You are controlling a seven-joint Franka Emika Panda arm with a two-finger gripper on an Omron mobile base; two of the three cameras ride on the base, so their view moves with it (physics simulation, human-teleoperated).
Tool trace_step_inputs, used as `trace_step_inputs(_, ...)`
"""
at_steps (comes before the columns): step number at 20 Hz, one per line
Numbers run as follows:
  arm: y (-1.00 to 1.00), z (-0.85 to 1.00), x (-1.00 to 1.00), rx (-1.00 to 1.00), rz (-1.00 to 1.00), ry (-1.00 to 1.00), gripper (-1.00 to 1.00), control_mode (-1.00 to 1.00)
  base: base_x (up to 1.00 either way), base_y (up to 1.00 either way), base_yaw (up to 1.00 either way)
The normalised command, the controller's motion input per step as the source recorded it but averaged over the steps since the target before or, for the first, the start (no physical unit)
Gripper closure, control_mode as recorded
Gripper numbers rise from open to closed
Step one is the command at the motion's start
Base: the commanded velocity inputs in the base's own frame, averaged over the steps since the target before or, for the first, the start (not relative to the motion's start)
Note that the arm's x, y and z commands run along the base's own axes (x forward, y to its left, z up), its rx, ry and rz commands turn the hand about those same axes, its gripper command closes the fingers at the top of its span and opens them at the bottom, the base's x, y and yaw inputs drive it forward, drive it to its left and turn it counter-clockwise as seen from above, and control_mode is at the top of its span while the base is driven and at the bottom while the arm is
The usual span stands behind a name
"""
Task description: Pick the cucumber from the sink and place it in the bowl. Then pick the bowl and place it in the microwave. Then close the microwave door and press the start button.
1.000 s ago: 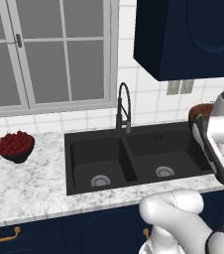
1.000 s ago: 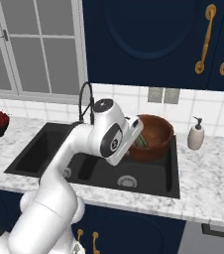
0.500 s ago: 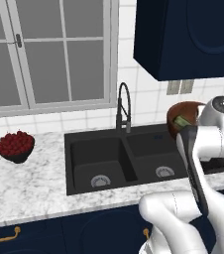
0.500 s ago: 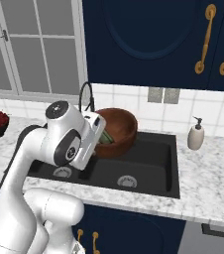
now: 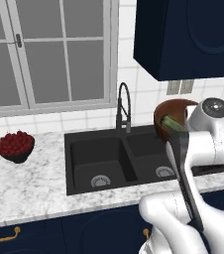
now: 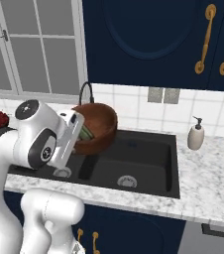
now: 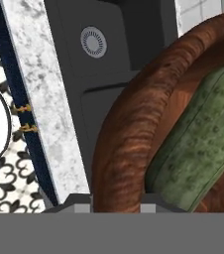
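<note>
- Kitchen: white-grey marbled counter (image 5: 29,188), no legible writing anywhere.
- Slim green cucumber (image 7: 203,144) lies inside round reddish-brown wooden bowl (image 6: 100,126).
- Two-finger gripper (image 7: 116,198) clamps the bowl's rim, bowl lifted above black double-basin sink (image 5: 104,161).

- Glossy white rounded arm (image 6: 32,149) segments, bulbous at the joints.
- Dark grey caps and a black strip along one link.
- Pale boxy hand (image 6: 68,139).

Bowl (image 6: 100,126) hangs over sink (image 5: 109,158), basins below open. Faucet (image 5: 123,106) stands just behind it, upper cabinet (image 5: 188,37) overhead. Berry bowl (image 5: 16,146) far left, soap dispenser (image 6: 196,135) right on counter (image 6: 210,173).
</note>
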Motion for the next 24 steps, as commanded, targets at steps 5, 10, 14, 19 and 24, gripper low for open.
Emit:
trace_step_inputs(5, 0.0, 0.0, 0.0, 0.0, 0.0, 0.0, 1.0, 1.0, -0.95, -0.25, 0.03)
trace_step_inputs(10, 0.0, 0.0, 0.0, 0.0, 0.0, 0.0, 1.0, 1.0, -0.62, -0.74, -0.25)
trace_step_inputs(14, 0.0, 0.0, 0.0, 0.0, 0.0, 0.0, 1.0, 1.0, 0.0, -0.17, -0.82)
trace_step_inputs(19, 0.0, 0.0, 0.0, 0.0, 0.0, 0.0, 1.0, 1.0, 0.0, 0.01, -1.0)
trace_step_inputs(24, 0.0, 0.0, 0.0, 0.0, 0.0, 0.0, 1.0, 1.0, 0.0, 0.0, -1.0)
